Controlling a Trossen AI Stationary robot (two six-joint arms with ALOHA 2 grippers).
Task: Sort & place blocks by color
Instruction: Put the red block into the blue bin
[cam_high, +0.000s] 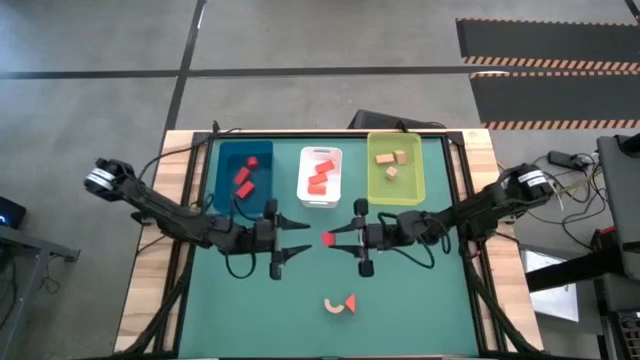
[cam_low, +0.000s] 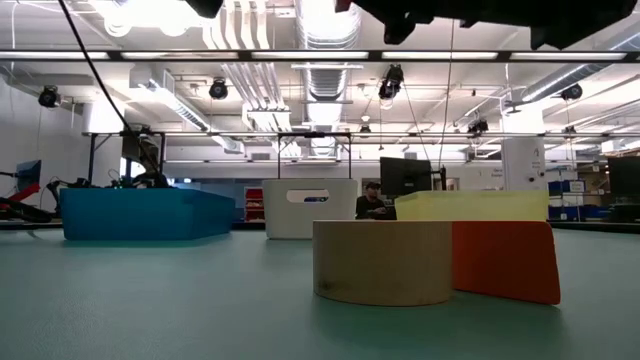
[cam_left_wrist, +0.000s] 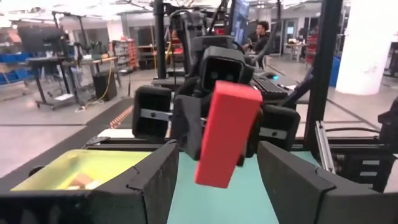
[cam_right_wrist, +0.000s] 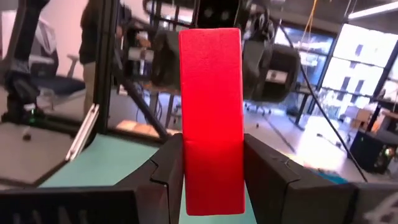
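Over the middle of the green worktop the two arms meet nose to nose. The right hand is clamped on a red brick, which stands upright between its fingers. The left hand faces it from nine o'clock, fingers apart and holding nothing. At six o'clock from them a tan arch lies touching a red wedge. At twelve o'clock stand the blue tray with red blocks, the white tray with red blocks, and the yellow-green tray with tan ones.
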